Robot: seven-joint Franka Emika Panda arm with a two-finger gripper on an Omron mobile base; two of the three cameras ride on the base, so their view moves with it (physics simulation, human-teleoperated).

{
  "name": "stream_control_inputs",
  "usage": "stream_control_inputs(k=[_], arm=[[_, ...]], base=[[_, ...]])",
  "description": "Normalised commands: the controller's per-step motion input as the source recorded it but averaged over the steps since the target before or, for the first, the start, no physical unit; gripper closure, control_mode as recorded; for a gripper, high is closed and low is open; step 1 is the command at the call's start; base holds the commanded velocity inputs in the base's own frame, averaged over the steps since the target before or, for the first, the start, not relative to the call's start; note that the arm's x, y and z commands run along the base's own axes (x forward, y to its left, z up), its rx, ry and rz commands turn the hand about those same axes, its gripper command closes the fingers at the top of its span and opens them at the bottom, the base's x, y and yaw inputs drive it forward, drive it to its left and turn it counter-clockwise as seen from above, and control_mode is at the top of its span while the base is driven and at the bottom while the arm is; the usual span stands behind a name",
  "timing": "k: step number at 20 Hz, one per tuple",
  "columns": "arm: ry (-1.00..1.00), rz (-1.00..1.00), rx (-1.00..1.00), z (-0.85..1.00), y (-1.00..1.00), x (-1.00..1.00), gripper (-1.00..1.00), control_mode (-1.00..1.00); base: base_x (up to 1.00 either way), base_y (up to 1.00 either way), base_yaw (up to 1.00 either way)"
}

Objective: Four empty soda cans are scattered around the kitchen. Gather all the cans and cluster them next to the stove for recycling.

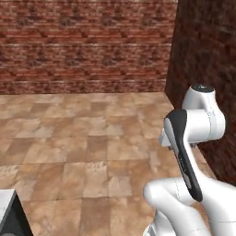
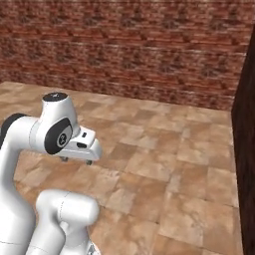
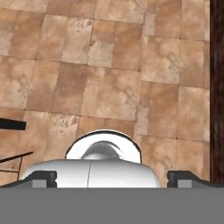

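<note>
Gripper (image 3: 112, 180): jaws spread wide, holding nothing, pointing down at the floor.
Floor (image 3: 109, 87): brown stone tiles.
Walls: red brick wall (image 1: 83, 46) ahead; dark brick wall (image 1: 207, 60) to the right.

No legible text or labels anywhere.

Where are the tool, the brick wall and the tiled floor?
tool (image 3: 112, 178): hand view, midway between its wide-apart fingertips.
brick wall (image 1: 83, 46): left base view, middle of its face.
tiled floor (image 2: 164, 164): right base view, bare tile.
</note>
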Motion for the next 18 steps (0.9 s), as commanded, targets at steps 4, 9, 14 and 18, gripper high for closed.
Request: stream_control_inputs(k=[4,9,14,18], arm=[[0.00,0.00,0.00,0.00,0.00,0.00,-1.00,1.00],[0.00,0.00,0.00,0.00,0.00,0.00,-1.00,1.00],[0.00,0.00,0.00,0.00,0.00,0.00,-1.00,1.00],[0.00,0.00,0.00,0.00,0.00,0.00,-1.00,1.00]], base=[[1.00,0.00,0.57],[1.00,0.00,0.59],[1.00,0.00,0.60],[1.00,0.00,0.61]])
